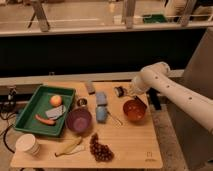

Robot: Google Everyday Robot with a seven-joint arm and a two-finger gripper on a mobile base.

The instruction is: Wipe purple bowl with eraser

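Observation:
The purple bowl [79, 120] stands upright on the wooden table, left of centre, just right of the green tray. The eraser [90, 87], a small dark grey block, lies near the table's back edge, behind the bowl and a little to its right. My gripper [119, 91] hangs over the back right of the table. It is right of the eraser, apart from it, and just behind-left of the orange bowl [135, 110]. It holds nothing that I can see.
Two light-blue pads [101, 98] [101, 114] lie between the bowls, with a small can [81, 102] and a utensil [115, 119] nearby. The green tray [26, 116] holds food items. A white cup [27, 145], a banana [70, 146] and grapes [100, 148] sit along the front.

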